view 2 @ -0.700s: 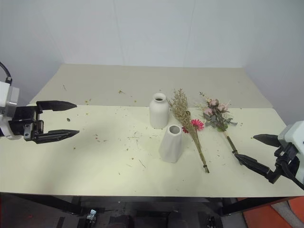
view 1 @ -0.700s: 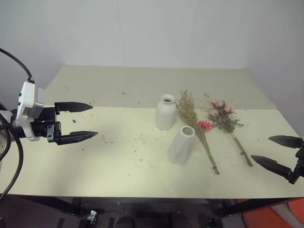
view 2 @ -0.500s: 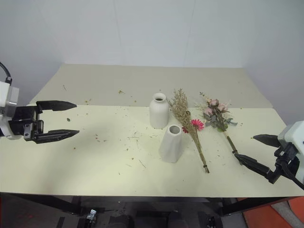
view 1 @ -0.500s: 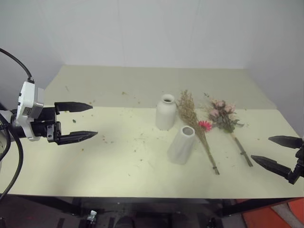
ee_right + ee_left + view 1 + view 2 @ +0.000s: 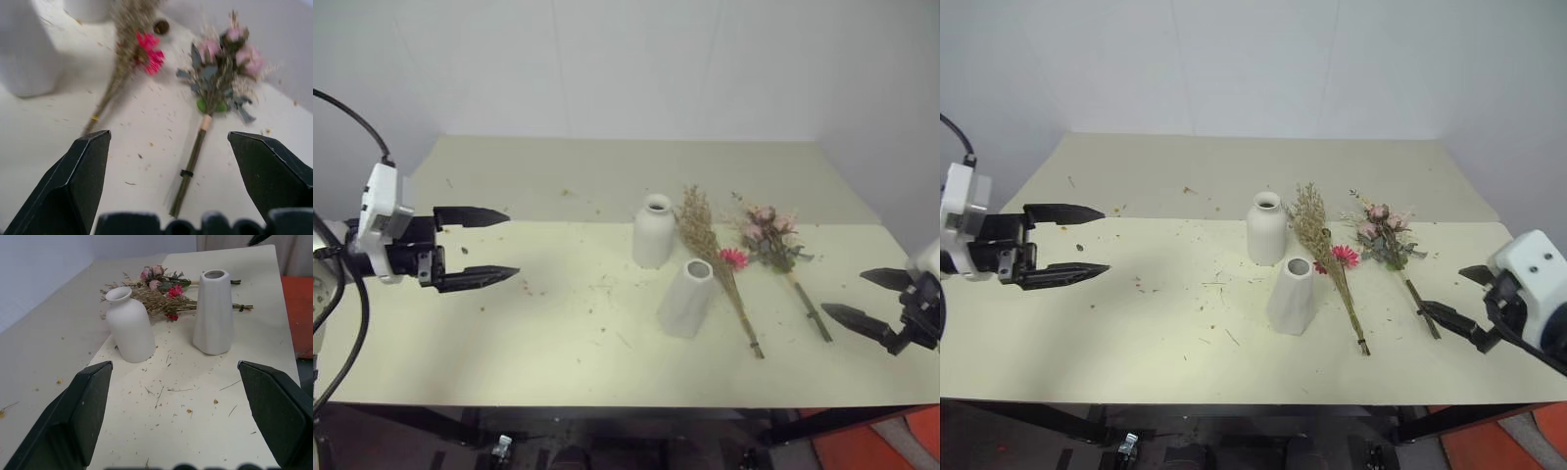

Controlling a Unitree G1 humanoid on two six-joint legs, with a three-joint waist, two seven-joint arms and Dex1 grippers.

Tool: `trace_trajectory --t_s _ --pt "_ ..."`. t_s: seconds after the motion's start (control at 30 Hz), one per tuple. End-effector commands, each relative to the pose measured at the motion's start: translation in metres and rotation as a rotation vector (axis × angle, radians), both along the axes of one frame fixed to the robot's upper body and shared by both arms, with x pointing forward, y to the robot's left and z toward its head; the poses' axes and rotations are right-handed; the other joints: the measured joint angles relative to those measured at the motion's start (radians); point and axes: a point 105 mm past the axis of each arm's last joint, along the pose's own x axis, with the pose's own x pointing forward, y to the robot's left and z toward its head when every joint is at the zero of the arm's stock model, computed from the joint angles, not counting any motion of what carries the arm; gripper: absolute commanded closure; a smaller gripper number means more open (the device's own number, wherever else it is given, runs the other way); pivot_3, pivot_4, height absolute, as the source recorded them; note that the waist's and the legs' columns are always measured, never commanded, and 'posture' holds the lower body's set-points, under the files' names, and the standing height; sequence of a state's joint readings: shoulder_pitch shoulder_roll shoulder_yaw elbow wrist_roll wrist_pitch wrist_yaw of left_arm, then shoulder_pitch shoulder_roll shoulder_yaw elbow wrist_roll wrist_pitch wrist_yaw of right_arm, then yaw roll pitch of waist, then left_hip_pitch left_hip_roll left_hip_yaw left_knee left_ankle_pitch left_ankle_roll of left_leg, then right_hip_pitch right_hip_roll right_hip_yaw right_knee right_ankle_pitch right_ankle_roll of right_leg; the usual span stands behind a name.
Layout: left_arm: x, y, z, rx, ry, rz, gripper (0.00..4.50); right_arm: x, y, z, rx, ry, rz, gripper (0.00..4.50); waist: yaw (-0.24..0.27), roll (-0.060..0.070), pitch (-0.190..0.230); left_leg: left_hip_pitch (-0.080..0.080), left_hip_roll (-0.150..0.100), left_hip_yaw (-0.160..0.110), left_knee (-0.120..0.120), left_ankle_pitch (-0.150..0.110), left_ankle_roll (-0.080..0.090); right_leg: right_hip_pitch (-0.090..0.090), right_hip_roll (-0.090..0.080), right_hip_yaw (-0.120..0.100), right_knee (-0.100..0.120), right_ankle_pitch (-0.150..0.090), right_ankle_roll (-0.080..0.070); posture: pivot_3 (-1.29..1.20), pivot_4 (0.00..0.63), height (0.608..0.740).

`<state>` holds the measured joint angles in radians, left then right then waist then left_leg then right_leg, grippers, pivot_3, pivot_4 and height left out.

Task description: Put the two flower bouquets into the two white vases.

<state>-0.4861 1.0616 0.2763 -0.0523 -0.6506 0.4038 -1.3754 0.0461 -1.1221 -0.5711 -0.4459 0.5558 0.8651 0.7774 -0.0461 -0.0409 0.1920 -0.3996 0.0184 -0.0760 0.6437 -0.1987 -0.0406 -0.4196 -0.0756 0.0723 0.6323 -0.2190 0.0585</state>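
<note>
On the tabletop [image 5: 509, 333], the bottle vase [image 5: 653, 232] and the tapered vase [image 5: 686, 299] stand upright and empty near the middle, the tapered one at 5 o'clock of the bottle. The dried bouquet [image 5: 717, 262] lies flat at 3 o'clock of both vases, and the rose bouquet [image 5: 775, 245] lies flat at 3 o'clock of it. The left gripper [image 5: 494, 247] hovers far out at 9 o'clock, the right gripper [image 5: 862, 299] at 4 o'clock by the rose stems, both with jaws spread and empty.

Left tool [image 5: 487, 247] at left side, held above surface, fingers spread wide, pointing level toward centre, empty; right tool [image 5: 863, 301] at right edge, held above surface, fingers spread wide, angled inward, empty
</note>
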Motion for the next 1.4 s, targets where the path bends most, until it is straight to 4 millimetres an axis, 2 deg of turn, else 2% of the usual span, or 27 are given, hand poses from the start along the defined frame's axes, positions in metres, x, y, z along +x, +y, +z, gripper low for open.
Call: trace_trajectory --t_s 0.03,0.23,0.37,0.53,0.7,0.83,1.13,1.17,1.33,1.4 --pt "0.004 -0.005 0.008 0.023 -0.047 -0.033 0.03 0.028 -0.017 -0.007 -0.007 0.075 -0.114 0.0 -0.003 0.0 0.0 0.0 0.0 0.0 0.0 0.0 0.0 0.0 0.0 0.0 0.0 0.0 0.0 0.0 0.15 0.74" --pt "0.023 -0.018 0.011 0.049 -0.052 -0.097 0.03 0.085 -0.021 -0.023 0.039 0.175 -0.181 0.0 -0.002 0.001 0.001 -0.003 0.0 0.0 0.0 0.0 0.0 -0.002 0.0 0.0 0.0 0.001 0.0 0.0 0.15 0.74" --pt "0.03 -0.04 0.009 0.068 -0.05 -0.197 0.03 0.112 -0.02 -0.034 0.033 0.241 -0.21 0.0 -0.001 0.001 0.001 -0.005 -0.001 -0.001 0.0 0.0 0.0 -0.004 0.0 0.0 -0.001 0.003 -0.002 0.0 0.15 0.74" --pt "0.036 -0.057 0.0 0.104 -0.039 -0.273 0.03 0.133 -0.022 -0.042 0.005 0.277 -0.242 0.0 -0.003 0.003 0.002 -0.006 -0.002 -0.001 0.001 0.0 0.0 -0.005 -0.001 0.0 -0.001 0.005 -0.005 0.0 0.15 0.74" --pt "0.036 -0.054 -0.004 0.107 -0.034 -0.282 0.03 0.141 -0.024 -0.047 -0.013 0.308 -0.251 0.0 -0.01 0.004 0.003 -0.007 -0.002 -0.002 0.0 0.0 0.0 -0.005 -0.001 0.0 0.0 0.005 -0.005 0.0 0.15 0.74" --pt "0.034 -0.047 -0.008 0.101 -0.022 -0.263 0.0 0.143 -0.025 -0.046 -0.02 0.326 -0.263 0.88 -0.023 0.005 0.003 -0.006 -0.002 -0.002 0.001 0.0 0.0 -0.005 -0.001 0.0 0.001 0.005 -0.005 0.0 0.15 0.74" --pt "0.033 -0.043 -0.012 0.092 -0.015 -0.239 0.0 0.146 -0.02 -0.051 0.0 0.356 -0.247 4.07 -0.027 0.007 0.004 -0.004 -0.002 -0.002 0.001 0.0 0.0 -0.005 0.0 0.0 0.004 0.005 -0.005 0.0 0.15 0.74" --pt "0.033 -0.043 -0.012 0.09 -0.015 -0.238 0.0 0.147 -0.019 -0.053 0.0 0.361 -0.241 4.29 -0.027 0.007 0.004 -0.004 -0.002 -0.002 0.001 0.0 0.0 -0.005 0.0 0.0 0.005 0.005 -0.005 0.0 0.15 0.74" --pt "0.032 -0.041 -0.013 0.088 -0.016 -0.228 0.0 0.148 -0.02 -0.056 -0.009 0.365 -0.245 4.31 -0.028 0.007 0.004 -0.004 -0.002 -0.002 0.001 0.0 0.0 -0.005 -0.001 0.0 0.005 0.005 -0.005 0.0 0.15 0.74" --pt "0.031 -0.04 -0.013 0.086 -0.02 -0.218 0.0 0.15 -0.022 -0.05 -0.015 0.333 -0.261 4.31 -0.028 0.007 0.004 -0.004 -0.002 -0.002 0.001 0.0 0.0 -0.005 -0.001 0.0 0.006 0.005 -0.005 0.0 0.15 0.74"
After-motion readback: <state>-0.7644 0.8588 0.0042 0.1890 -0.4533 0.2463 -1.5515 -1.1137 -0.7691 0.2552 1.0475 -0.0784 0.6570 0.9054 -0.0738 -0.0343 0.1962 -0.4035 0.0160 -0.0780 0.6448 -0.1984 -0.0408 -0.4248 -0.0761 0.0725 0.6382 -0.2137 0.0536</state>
